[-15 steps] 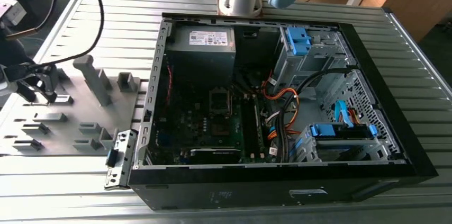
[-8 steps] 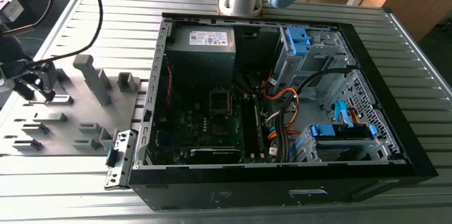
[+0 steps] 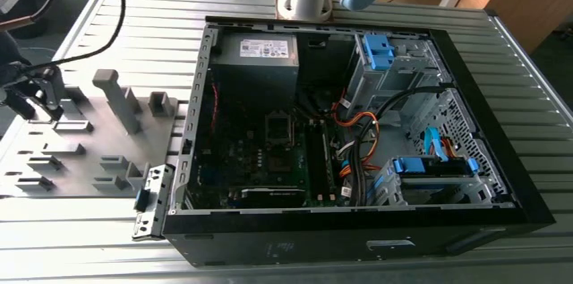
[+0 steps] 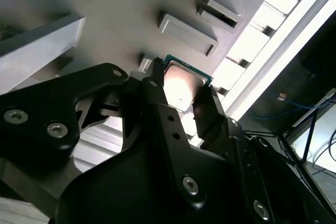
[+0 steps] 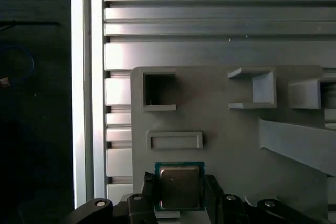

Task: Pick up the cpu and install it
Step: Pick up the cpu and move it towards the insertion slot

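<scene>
The gripper (image 4: 181, 85) has its two dark fingers drawn in against opposite edges of the cpu (image 5: 179, 186), clamping it near an edge of the grey fixture plate (image 5: 226, 129).

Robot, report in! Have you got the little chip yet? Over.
Gripper around the cpu, grip unconfirmed. It sits at the grey fixture plate, not in the computer case. Nothing blocking it.

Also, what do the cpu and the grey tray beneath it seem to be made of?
The cpu: a metal lid with a dull silvery sheen, on a green board edge. The grey tray: likely plastic, matte uniform grey with moulded pockets.
</scene>
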